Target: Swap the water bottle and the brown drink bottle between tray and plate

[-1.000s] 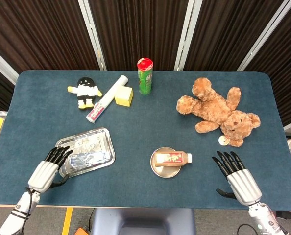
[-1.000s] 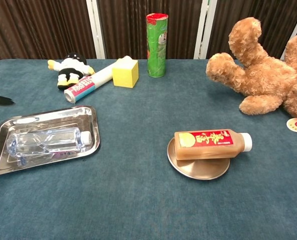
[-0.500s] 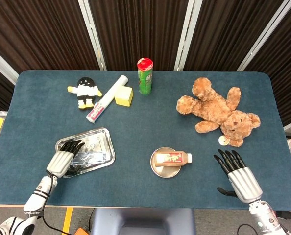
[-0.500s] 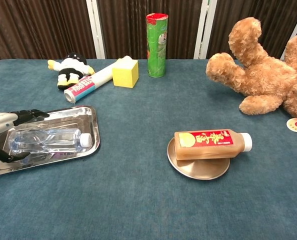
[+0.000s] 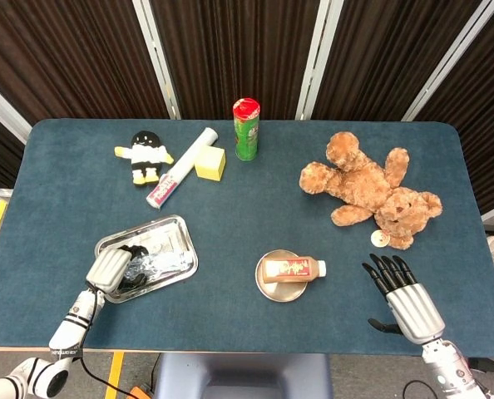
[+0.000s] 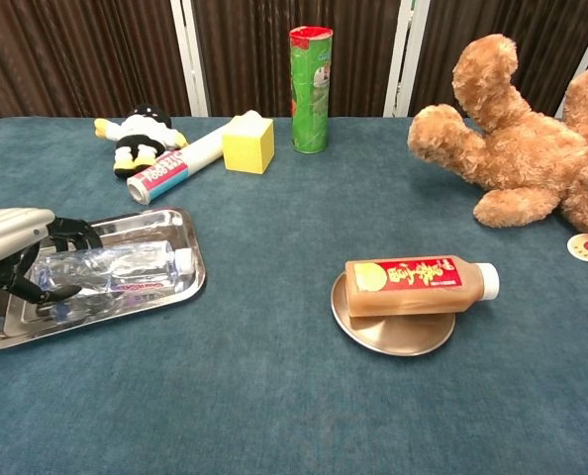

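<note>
The left hand (image 6: pixel 22 252) wraps its dark fingers (image 6: pixel 61 236) around the clear plastic water bottle (image 6: pixel 116 269), which lies on its side in the shiny rectangular metal tray (image 6: pixel 165 302) with its white cap pointing away from the palm, toward the table's middle. In the head view the same hand (image 5: pixel 112 268) covers the near-left part of the tray, and the bottle shows only partly beyond the fingers.

The right hand (image 5: pixel 401 291) hovers near the table's front edge with its fingers spread apart and nothing in them; it appears only in the head view. Just to that hand's left, the brown drink bottle with a red label and white cap (image 6: pixel 418 285) lies on its side across the small round metal plate (image 6: pixel 388 336), cap toward the right hand.

Beyond the right hand sprawls a brown teddy bear (image 5: pixel 368 189), a round tag (image 5: pixel 380 239) beside it. Beyond the left hand lie a white tube with red print (image 5: pixel 180 168), a yellow cube (image 5: pixel 210 163) touching it, and a black-and-white penguin toy (image 5: pixel 145 155). Farthest stands a green cylindrical can with a red lid (image 5: pixel 246 129).
</note>
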